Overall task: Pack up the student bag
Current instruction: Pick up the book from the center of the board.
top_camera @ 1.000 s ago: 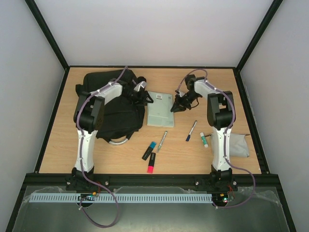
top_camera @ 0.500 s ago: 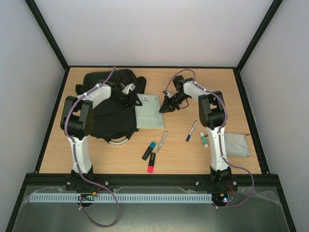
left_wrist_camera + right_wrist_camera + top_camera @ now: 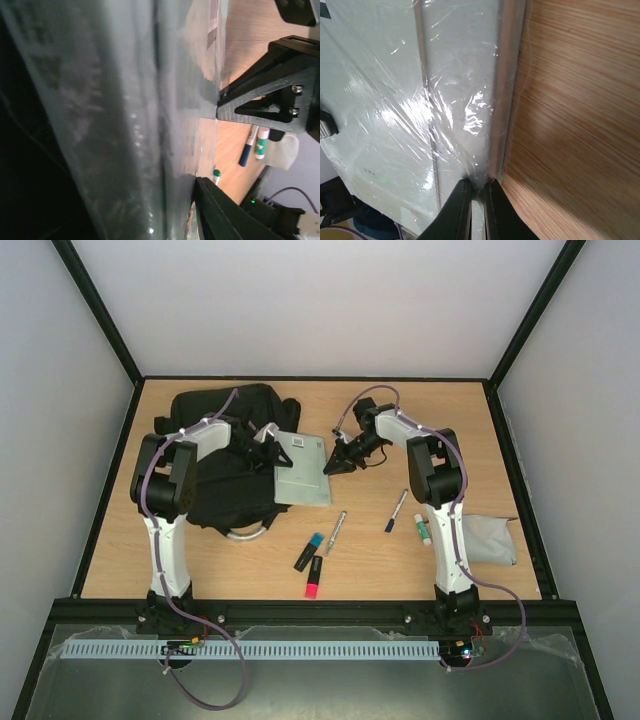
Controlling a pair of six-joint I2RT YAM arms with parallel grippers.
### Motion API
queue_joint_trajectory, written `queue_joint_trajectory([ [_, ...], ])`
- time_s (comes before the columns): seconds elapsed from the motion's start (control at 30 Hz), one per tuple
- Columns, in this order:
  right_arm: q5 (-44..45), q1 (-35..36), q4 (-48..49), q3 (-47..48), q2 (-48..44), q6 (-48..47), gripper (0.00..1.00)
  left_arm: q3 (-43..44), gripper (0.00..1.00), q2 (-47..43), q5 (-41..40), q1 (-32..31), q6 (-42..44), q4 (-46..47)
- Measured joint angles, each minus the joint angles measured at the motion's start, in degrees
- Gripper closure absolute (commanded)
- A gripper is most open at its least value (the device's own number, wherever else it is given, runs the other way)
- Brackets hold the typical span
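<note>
Nearest, a pink highlighter (image 3: 314,578) and a blue-capped highlighter (image 3: 308,552) lie on the bench (image 3: 200,560) in front of the wrapped pad (image 3: 300,468). The right gripper (image 3: 335,465) is pinched closed on the pad's right edge. The left gripper (image 3: 268,454) sits at the pad's left edge; I cannot tell whether it grips. The student bag (image 3: 235,490) lies left of the pad, touching it and reaching farther back.

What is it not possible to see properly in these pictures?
Opening of the student bag, top view: covered by the left arm and wrapped pad.
Grip of the left hand, left wrist view: the blurred pad covers much of the frame.
Print on the pad's label, top view: too small.
</note>
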Motion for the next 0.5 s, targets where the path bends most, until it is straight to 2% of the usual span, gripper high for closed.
queue_joint_trajectory([
  [0.13, 0.8, 0.0, 0.7, -0.9, -0.9, -0.2, 0.94, 0.0, 0.75, 0.3, 4.7, 0.6, -1.9, 1.2],
  [0.3, 4.8, 0.6, 1.9, -2.8, -3.3, -1.5, 0.83, 0.0, 0.8, 0.2, 9.4, 0.7, -3.5, 3.1],
  [0.5, 12.1, 1.1, 2.7, -13.1, -11.2, -6.9, 0.62, -2.3, 0.87, -0.4, 12.9, 0.9, -4.3, 4.1],
])
